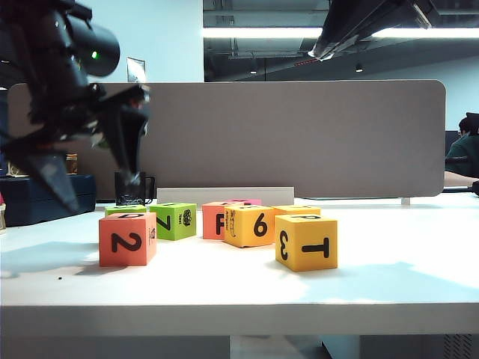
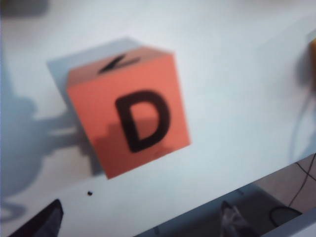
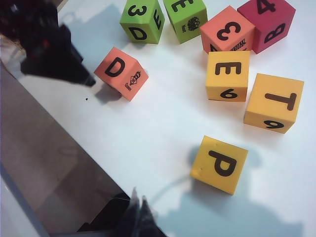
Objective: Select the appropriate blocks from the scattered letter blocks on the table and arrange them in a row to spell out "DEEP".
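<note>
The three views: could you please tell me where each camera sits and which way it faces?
Exterior: low at the table edge, facing the blocks side-on; left gripper above the table, left of the D block.
Left wrist: looks down on the D block; open fingers at frame edge.
Right wrist: high, looking down on the blocks; shut right gripper.
All three share the D block.

Open-plan office or laboratory workspace. A white tabletop [image 1: 389,288] is backed by a grey fabric partition screen [image 1: 299,138] of the kind that divides desks. Behind it, long fluorescent strip lights [image 1: 258,33] hang beneath a dark, exposed ceiling with visible ducting. At the far right edge, a seated person [image 1: 465,153] works at a neighbouring desk. A dark blue case [image 1: 45,198] stands at the left, and cables trail on the floor below the tabletop edge [image 2: 291,197].
</note>
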